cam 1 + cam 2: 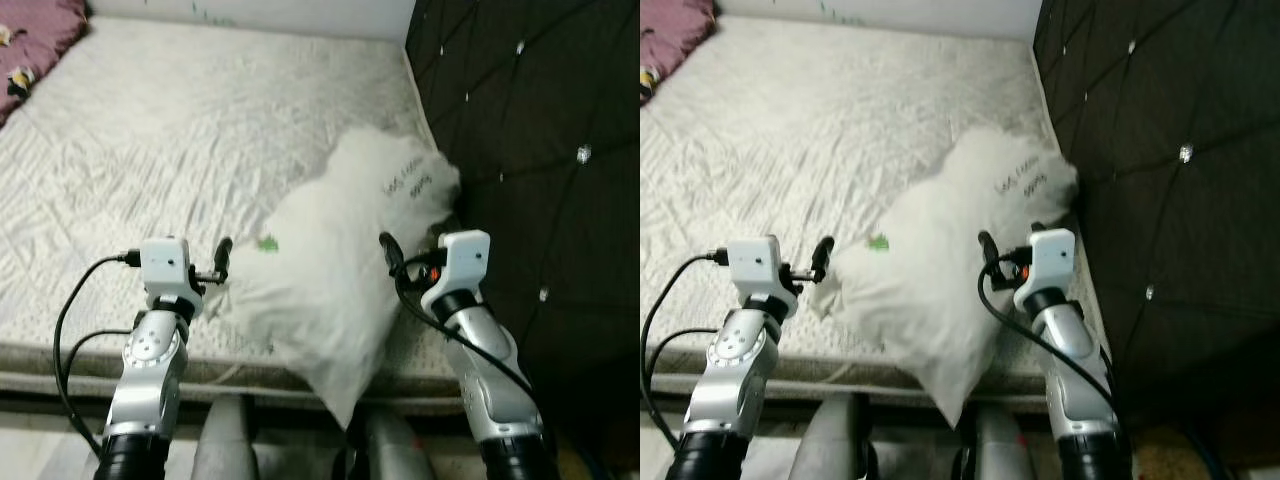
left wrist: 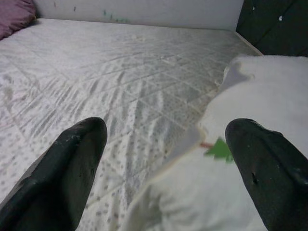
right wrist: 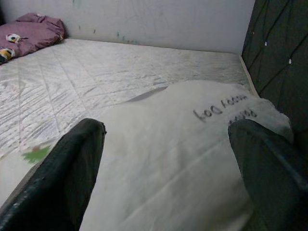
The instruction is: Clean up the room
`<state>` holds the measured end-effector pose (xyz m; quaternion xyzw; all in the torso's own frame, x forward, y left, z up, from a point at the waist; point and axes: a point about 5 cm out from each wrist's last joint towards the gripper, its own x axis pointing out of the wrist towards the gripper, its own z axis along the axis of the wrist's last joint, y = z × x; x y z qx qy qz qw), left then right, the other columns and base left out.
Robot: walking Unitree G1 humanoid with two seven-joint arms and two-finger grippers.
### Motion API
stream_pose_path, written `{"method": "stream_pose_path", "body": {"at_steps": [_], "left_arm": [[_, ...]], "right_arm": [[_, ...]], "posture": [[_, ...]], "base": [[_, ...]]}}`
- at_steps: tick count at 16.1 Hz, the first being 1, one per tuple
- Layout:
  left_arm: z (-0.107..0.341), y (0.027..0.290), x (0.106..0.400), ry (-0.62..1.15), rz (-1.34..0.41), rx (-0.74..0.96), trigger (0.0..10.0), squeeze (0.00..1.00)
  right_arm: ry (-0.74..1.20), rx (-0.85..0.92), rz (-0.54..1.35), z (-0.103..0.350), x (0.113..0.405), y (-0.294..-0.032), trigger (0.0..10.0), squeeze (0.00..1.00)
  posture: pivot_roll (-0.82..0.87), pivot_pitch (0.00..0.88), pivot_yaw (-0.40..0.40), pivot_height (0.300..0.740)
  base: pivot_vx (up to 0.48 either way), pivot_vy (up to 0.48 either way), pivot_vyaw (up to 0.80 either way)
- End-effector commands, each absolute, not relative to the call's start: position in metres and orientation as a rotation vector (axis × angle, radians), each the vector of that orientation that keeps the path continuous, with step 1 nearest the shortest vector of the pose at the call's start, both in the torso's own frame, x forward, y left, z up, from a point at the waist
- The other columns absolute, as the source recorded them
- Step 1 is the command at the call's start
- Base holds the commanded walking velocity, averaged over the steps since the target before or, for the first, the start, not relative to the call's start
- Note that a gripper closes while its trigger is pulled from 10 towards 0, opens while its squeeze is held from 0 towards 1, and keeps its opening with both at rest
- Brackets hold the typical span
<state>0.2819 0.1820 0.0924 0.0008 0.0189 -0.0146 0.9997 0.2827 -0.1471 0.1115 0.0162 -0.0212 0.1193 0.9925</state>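
Note:
A white pillow (image 1: 340,270) with dark handwriting and a small green tag lies on the mattress (image 1: 180,130) beside the black tufted headboard (image 1: 540,150), one corner hanging over the mattress's near edge. My left gripper (image 1: 222,262) stands open at the pillow's left edge, its fingers (image 2: 72,163) spread over the mattress and the pillow's corner (image 2: 250,125). My right gripper (image 1: 392,256) stands open at the pillow's right side, with the pillow (image 3: 163,163) lying between and beyond its fingers (image 3: 67,168). Neither holds anything.
A purple pillow (image 1: 35,45) with a cartoon print lies at the mattress's far left corner. A pale wall (image 3: 154,21) runs behind the bed. The headboard stands close on the right.

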Motion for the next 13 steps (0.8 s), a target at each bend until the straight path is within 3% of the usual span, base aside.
{"method": "stream_pose_path", "body": {"at_steps": [1,3,13], "left_arm": [[0.090,0.182,0.281,0.054,-0.032,0.006,10.0,0.00],[0.098,0.178,0.283,0.023,-0.037,0.006,10.0,0.00],[0.088,0.187,0.279,0.068,-0.029,0.041,10.0,0.00]], "right_arm": [[-0.037,0.034,0.223,0.110,0.283,-0.151,10.0,0.00],[-0.034,0.029,0.238,0.109,0.283,-0.149,10.0,0.00],[0.045,0.027,0.366,0.099,0.286,-0.136,10.0,0.00]], "posture": [[-0.02,0.075,-0.044,0.578],[-0.02,0.078,-0.042,0.558],[-0.01,0.083,-0.050,0.558]], "base": [[0.000,0.000,0.00],[0.000,0.000,0.00],[0.000,0.000,0.00]]}}
